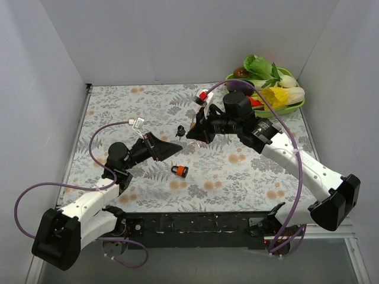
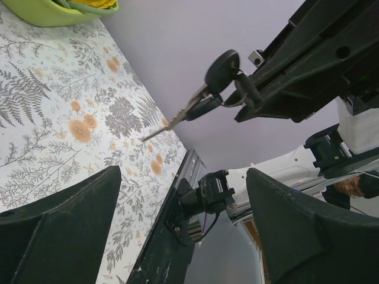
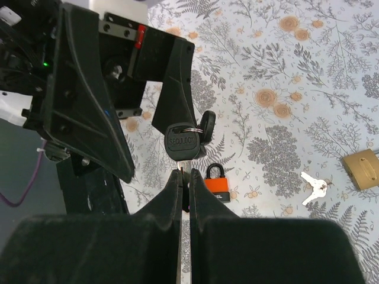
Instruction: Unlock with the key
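Observation:
A small orange padlock (image 1: 179, 171) lies on the floral table, in front of both grippers; it also shows in the right wrist view (image 3: 217, 181). My right gripper (image 1: 190, 132) is shut on the blade of a black-headed key (image 3: 182, 144) and holds it in the air above the table, behind the padlock. A second black key (image 3: 206, 125) hangs from the same ring. In the left wrist view the key (image 2: 221, 70) hangs ahead of my left gripper (image 2: 183, 236), blade pointing down-left. My left gripper (image 1: 170, 148) is open and empty, left of the key.
A green bowl (image 1: 293, 107) of vegetables stands at the back right. A red and white part of my right arm shows behind the right gripper. A brass padlock (image 3: 362, 169) and a pair of silver keys (image 3: 312, 188) lie on the table in the right wrist view.

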Action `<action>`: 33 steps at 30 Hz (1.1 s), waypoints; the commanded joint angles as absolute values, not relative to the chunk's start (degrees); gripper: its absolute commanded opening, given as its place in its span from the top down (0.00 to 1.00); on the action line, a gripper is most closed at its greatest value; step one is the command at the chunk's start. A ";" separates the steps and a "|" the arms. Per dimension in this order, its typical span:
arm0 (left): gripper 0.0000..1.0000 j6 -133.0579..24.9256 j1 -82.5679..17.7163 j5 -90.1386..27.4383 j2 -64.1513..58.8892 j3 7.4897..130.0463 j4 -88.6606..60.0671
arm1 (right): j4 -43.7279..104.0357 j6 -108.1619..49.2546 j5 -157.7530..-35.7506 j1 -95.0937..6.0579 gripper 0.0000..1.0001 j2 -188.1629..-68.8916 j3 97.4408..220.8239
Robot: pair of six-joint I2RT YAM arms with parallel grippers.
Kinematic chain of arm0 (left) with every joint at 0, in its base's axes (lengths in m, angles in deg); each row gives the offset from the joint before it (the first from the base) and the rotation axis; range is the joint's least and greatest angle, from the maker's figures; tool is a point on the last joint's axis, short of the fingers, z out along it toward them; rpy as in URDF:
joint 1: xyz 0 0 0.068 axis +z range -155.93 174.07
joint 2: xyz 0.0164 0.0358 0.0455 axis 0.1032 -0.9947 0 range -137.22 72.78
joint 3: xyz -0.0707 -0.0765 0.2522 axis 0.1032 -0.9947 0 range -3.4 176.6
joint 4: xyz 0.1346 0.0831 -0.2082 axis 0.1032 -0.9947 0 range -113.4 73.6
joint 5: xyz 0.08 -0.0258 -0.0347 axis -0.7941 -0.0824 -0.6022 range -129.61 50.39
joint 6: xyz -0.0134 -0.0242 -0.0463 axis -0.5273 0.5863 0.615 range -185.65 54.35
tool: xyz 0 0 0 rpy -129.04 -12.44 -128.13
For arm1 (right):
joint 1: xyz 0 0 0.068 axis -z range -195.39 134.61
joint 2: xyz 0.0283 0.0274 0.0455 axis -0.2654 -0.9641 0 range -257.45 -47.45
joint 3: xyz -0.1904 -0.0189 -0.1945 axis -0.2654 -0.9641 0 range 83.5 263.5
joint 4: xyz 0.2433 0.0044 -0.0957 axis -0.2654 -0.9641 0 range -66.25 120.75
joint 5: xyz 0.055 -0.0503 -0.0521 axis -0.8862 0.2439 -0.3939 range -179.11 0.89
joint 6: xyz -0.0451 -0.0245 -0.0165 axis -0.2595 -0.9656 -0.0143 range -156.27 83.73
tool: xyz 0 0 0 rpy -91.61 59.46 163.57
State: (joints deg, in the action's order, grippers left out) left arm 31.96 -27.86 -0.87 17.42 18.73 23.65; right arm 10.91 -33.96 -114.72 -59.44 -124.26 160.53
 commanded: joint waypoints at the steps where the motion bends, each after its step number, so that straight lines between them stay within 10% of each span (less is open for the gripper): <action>1: 0.15 31.39 -29.83 -4.36 15.39 20.68 28.16 | 15.37 -30.65 -117.06 -59.69 0.99 -122.07 162.51; 33: 0.63 35.16 -33.88 -9.29 10.99 22.97 37.48 | 17.83 -27.92 -114.25 -59.60 0.99 -121.19 159.35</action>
